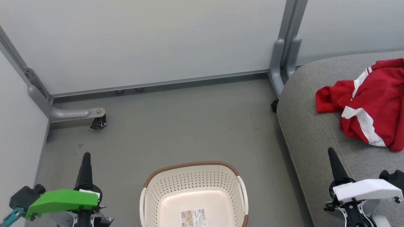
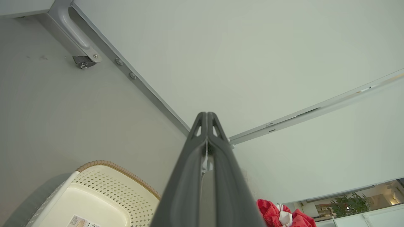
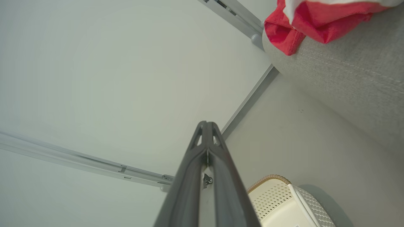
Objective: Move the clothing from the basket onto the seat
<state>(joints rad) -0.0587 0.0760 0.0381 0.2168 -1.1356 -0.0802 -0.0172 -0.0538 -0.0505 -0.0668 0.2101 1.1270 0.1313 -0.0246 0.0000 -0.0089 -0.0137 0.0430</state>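
Both grippers pressed together: left gripper, right gripper. Basket sits between them, barcode sticker inside. Red clothing lies on seat, ahead-right of right gripper.

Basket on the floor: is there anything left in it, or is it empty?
Empty, as far as it shows: the basket has a bare floor holding only a sticker. The red clothing lies crumpled on the seat.
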